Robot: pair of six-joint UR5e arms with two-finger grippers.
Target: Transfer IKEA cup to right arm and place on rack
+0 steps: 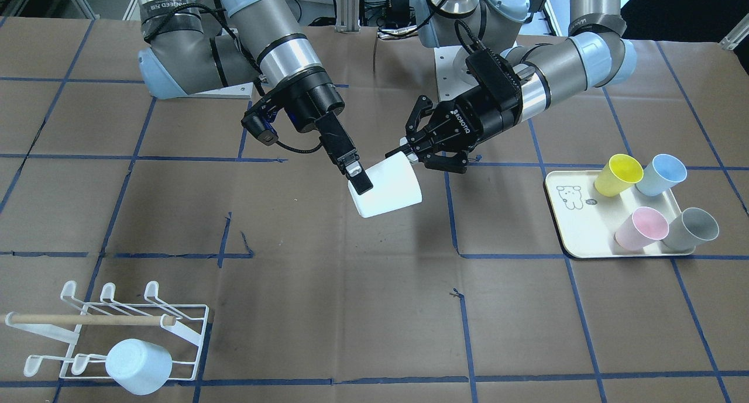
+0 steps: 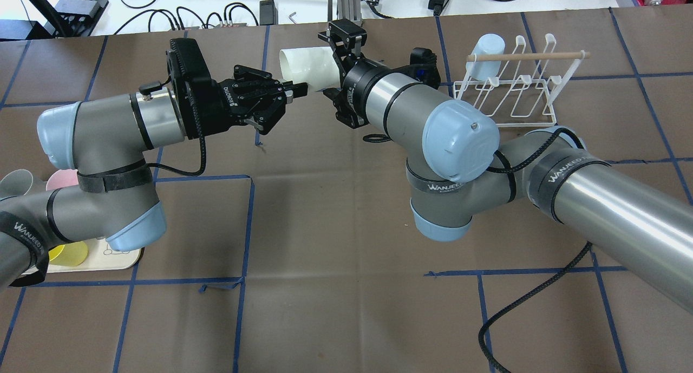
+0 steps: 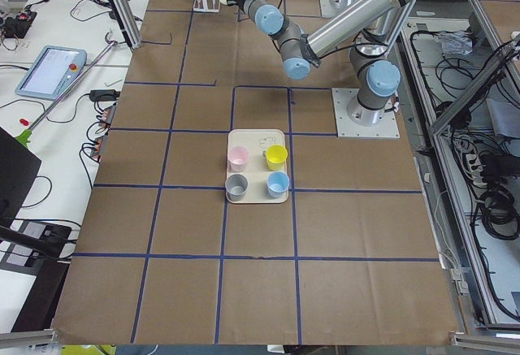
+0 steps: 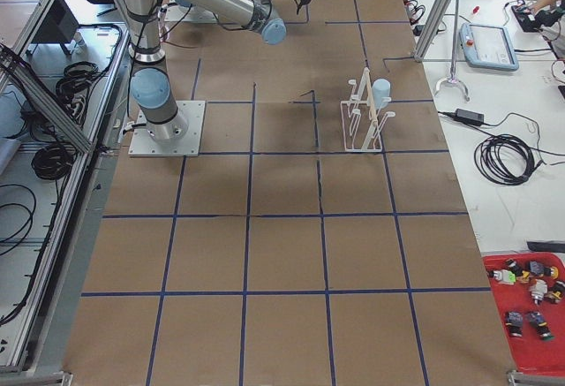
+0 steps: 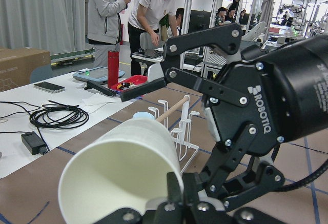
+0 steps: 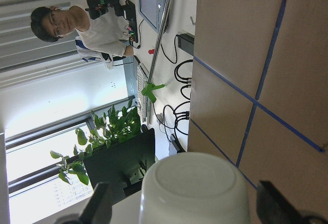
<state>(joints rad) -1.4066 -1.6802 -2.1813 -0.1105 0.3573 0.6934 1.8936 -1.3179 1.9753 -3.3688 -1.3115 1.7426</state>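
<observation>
The hand-over is under way, with the rack step yet to come. The white cup [image 1: 389, 186] hangs above the table in the middle of the front view, lying on its side. The left gripper [image 1: 408, 150] has its jaws pinched on the rim. The right gripper [image 6: 187, 206] straddles the base end with its jaws wide, and the right wrist view shows a gap on each side of the cup. Next, the right jaws likely need to close on the cup before the left lets go. The rack [image 1: 88, 319] sits at lower left, well apart.
</observation>
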